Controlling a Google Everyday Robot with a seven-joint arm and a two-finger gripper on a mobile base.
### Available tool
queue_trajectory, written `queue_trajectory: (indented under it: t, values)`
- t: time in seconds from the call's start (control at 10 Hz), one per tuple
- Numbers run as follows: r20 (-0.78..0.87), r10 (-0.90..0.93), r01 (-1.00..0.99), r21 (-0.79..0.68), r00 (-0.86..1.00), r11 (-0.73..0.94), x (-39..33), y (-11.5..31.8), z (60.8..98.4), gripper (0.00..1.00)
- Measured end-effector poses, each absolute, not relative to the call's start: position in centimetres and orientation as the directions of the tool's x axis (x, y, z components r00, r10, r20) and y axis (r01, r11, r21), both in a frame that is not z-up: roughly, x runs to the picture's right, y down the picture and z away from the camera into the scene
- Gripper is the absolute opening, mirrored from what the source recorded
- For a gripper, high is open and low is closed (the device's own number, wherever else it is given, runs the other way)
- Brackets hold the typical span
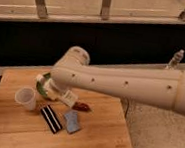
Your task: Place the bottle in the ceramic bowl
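The green ceramic bowl (42,87) sits at the back left of the wooden table (99,134). My arm covers most of it, so only a piece of its left rim shows. My gripper (51,88) is directly over the bowl, at the end of the big white arm that reaches in from the right. It is shut on the cream-white bottle (39,77). The bottle's pale end sticks out to the left above the bowl's rim, and its body shows to the right below the wrist.
A translucent plastic cup (26,97) stands just left-front of the bowl. A black striped packet (51,118), a blue packet (72,121) and a small reddish-brown item (81,106) lie in front. A tiny clear bottle (174,58) stands on the far right ledge.
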State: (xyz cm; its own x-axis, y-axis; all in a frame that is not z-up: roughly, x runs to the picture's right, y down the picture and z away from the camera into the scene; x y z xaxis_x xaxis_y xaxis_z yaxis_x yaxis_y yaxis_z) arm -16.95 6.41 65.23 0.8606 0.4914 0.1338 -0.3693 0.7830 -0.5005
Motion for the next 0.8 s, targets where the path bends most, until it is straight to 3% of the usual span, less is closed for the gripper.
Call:
queue_trajectory:
  t: [0.4,0.8]
  values:
    - [0.17,0.383,-0.252,-0.506,0.908,0.825,-25.5,1.9,68.7,0.0]
    - [0.186,0.326,-0.189,-0.52,0.927,0.833,-29.6,-1.1,73.5,0.0]
